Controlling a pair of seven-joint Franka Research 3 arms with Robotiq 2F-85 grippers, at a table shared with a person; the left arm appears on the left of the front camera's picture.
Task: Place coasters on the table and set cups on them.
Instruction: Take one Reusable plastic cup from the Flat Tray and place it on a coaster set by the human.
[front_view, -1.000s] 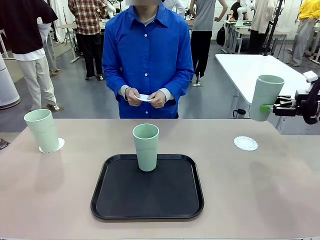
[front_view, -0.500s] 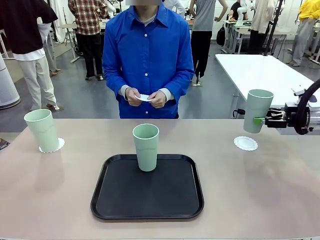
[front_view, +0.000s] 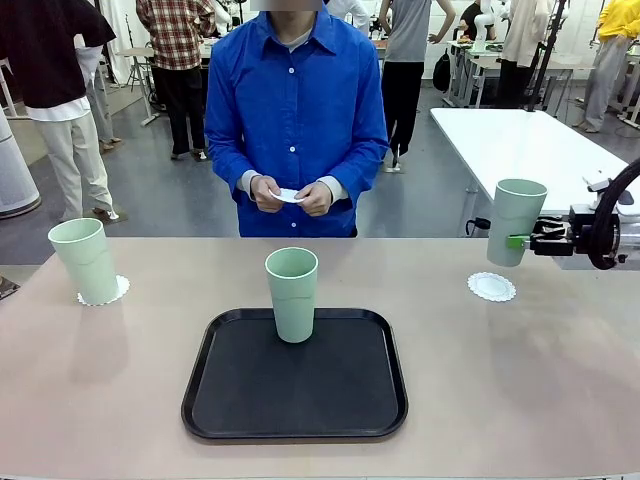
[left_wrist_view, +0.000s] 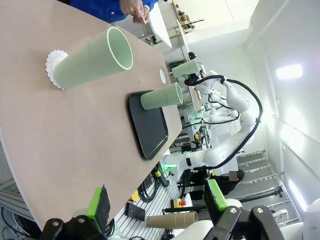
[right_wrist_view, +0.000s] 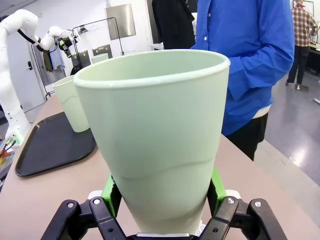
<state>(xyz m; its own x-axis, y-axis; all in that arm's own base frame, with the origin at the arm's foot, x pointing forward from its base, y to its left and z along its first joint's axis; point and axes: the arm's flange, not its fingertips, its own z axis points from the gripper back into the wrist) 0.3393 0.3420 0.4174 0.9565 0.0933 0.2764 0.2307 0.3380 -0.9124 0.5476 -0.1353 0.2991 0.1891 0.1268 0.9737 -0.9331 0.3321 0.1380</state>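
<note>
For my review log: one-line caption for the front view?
Right gripper holds a cup in the air near the bare coaster; a second cup stands on the black tray.

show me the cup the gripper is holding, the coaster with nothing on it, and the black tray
held cup (front_view: 516, 222), front view, middle of its side wall
bare coaster (front_view: 491, 287), front view, its centre
black tray (front_view: 300, 390), front view, bare floor near the front rim

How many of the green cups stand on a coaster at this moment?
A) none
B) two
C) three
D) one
D: only the left cup stands on a coaster; the middle cup is on the black tray, and the right hand holds the third cup in the air.
</note>
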